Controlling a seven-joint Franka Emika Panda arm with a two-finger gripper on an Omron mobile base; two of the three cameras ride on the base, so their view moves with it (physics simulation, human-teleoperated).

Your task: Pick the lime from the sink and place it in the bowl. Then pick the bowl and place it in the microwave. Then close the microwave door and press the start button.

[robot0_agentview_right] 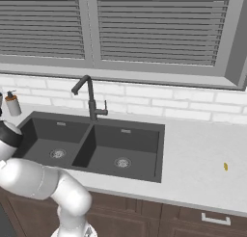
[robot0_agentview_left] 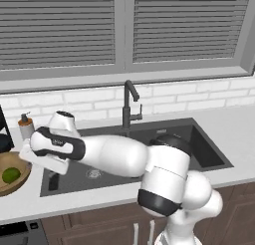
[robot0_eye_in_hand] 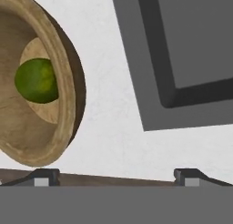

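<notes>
The lime (robot0_agentview_left: 10, 175) (robot0_eye_in_hand: 36, 80) lies inside the wooden bowl (robot0_agentview_left: 21, 183) (robot0_eye_in_hand: 68, 95), which stands on the counter left of the sink (robot0_agentview_left: 199, 144) (robot0_agentview_right: 137, 149) (robot0_eye_in_hand: 191, 50). My gripper (robot0_agentview_left: 40, 169) (robot0_eye_in_hand: 116, 177) hangs open and holds nothing. It hovers over the strip of counter between the bowl's right rim and the sink's left corner. The arm reaches left across the sink's left basin. The microwave and its door are out of view.
A dark gooseneck faucet (robot0_agentview_left: 128, 103) (robot0_agentview_right: 89, 98) rises behind the sink. A soap dispenser (robot0_agentview_left: 25, 126) (robot0_agentview_right: 12, 104) stands at the back left, near a dark object (robot0_agentview_left: 4, 135) at the frame edge. White counter (robot0_agentview_right: 202, 154) stretches right of the sink, with a small yellow speck (robot0_agentview_right: 225, 166).
</notes>
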